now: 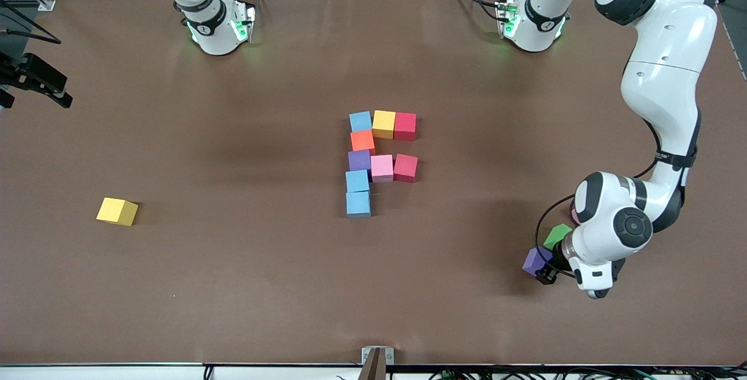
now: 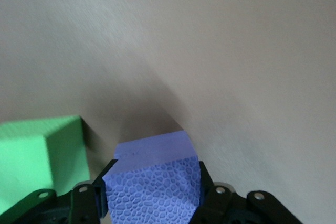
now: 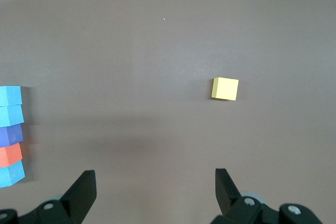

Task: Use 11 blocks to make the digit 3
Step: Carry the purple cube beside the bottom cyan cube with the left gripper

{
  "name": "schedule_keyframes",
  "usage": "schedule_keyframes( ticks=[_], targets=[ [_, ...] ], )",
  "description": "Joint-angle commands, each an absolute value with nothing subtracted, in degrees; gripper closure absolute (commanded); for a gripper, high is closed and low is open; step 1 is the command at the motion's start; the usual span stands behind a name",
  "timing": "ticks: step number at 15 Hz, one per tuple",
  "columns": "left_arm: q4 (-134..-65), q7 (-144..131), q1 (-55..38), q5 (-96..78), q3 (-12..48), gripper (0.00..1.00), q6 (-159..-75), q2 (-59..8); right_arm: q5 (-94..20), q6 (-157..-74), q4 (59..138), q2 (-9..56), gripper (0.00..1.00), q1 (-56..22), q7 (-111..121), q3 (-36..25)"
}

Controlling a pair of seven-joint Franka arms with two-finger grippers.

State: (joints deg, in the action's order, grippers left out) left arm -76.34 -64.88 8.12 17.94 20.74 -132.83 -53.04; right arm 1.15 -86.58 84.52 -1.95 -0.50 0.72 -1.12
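The partial digit 3 [image 1: 373, 161] lies mid-table: a row of blue, yellow [image 1: 383, 124] and red cubes, an orange cube, a row of purple, pink and red, then two blue cubes [image 1: 358, 193]. My left gripper [image 1: 541, 268] is closing on a purple block [image 1: 536, 260] low at the left arm's end of the table; the wrist view shows the block [image 2: 152, 158] between the fingers [image 2: 89, 203]. A green block [image 1: 557, 235] sits beside it, and it also shows in the left wrist view [image 2: 39, 156]. My right gripper [image 3: 155, 182] is open and empty, high over the table.
A loose yellow block [image 1: 117, 211] lies alone toward the right arm's end of the table, and it also shows in the right wrist view [image 3: 225, 88]. A pink bit [image 1: 573, 215] peeks from under the left arm. The figure's column [image 3: 10, 135] shows at the edge of the right wrist view.
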Motion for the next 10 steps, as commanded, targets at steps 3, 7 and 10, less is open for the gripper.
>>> schedule_keyframes(
  ticks=[3,7,10],
  targets=[
    [-75.15,-76.96,0.02,15.56,20.48,0.89,-133.33,-53.62,1.32,-85.96,83.58,-1.58,0.00,-0.53,0.26,-0.97],
    [-73.83,-86.28,-4.82,15.56,20.39,0.80,-133.24,-53.61,1.32,-85.96,83.58,-1.58,0.00,-0.53,0.26,-0.97],
    [-73.21,-95.25,-8.86,15.56,20.30,0.79,-133.24,-53.88,1.32,-85.96,83.58,-1.58,0.00,-0.53,0.26,-0.97]
  ],
)
